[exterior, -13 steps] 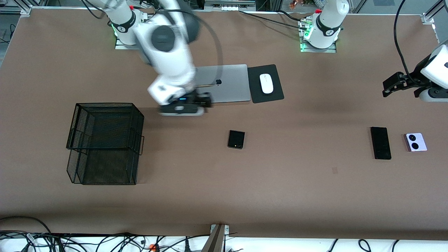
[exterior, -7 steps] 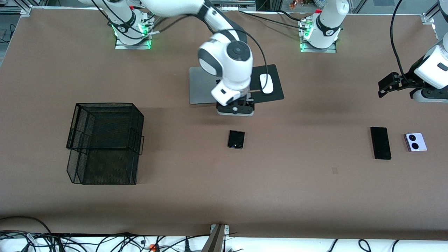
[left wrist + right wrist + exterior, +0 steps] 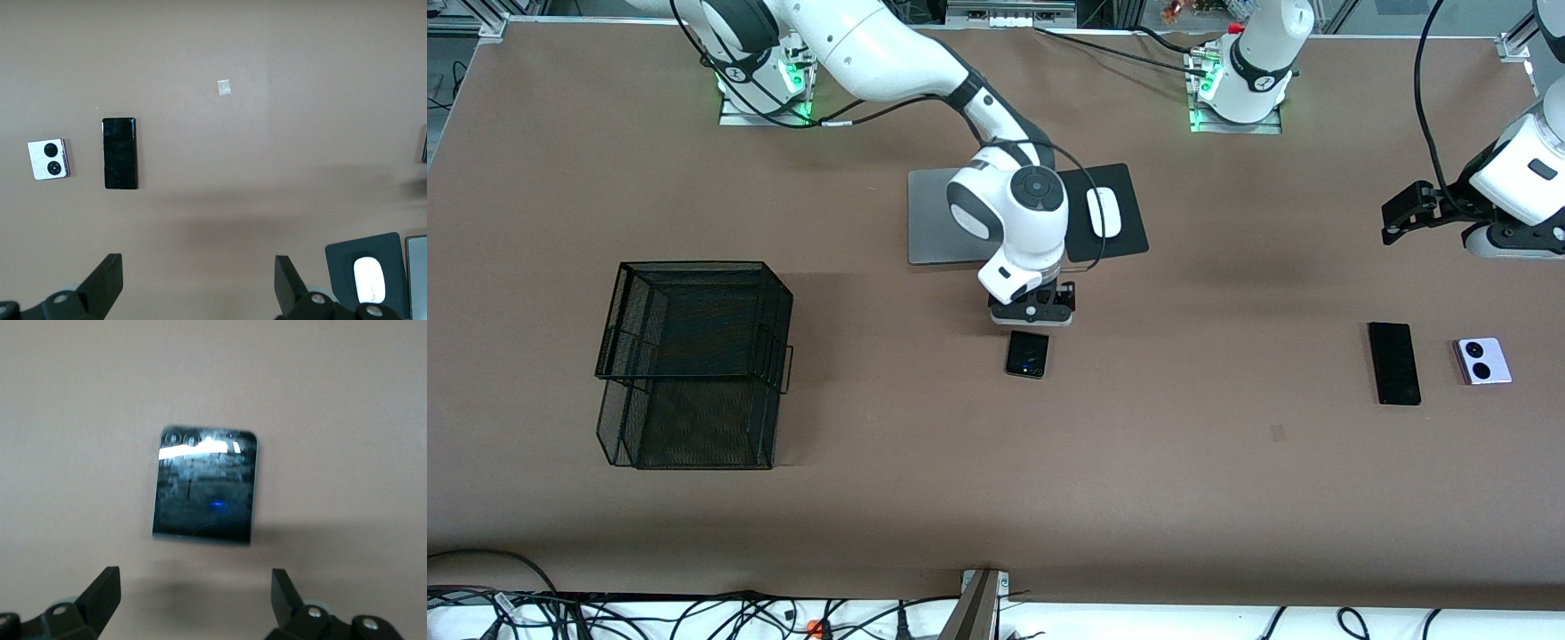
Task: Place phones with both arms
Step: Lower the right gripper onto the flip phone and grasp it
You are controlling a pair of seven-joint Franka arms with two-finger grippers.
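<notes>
The small squarish black phone point(image 3: 1027, 354) lies flat mid-table and fills the middle of the right wrist view point(image 3: 205, 485). My right gripper point(image 3: 1032, 313) hangs open and empty low over the table, between the laptop and this phone, with the fingertips point(image 3: 101, 590) just short of its edge. The long slim black phone point(image 3: 1394, 363) and the lilac-white phone with two black circles point(image 3: 1482, 361) lie side by side at the left arm's end. Both show in the left wrist view, the slim one point(image 3: 120, 153) and the lilac one point(image 3: 48, 159). My left gripper point(image 3: 1400, 213) is open and empty, high over the table there.
A black wire basket point(image 3: 694, 364) stands toward the right arm's end. A silver laptop point(image 3: 938, 222) and a white mouse point(image 3: 1104, 212) on a black pad point(image 3: 1125, 240) lie farther from the camera than the small black phone.
My right arm has swung from over the laptop's basket-side edge to just beside the small black phone and dropped lower. My left gripper has drifted slightly toward the table's middle.
</notes>
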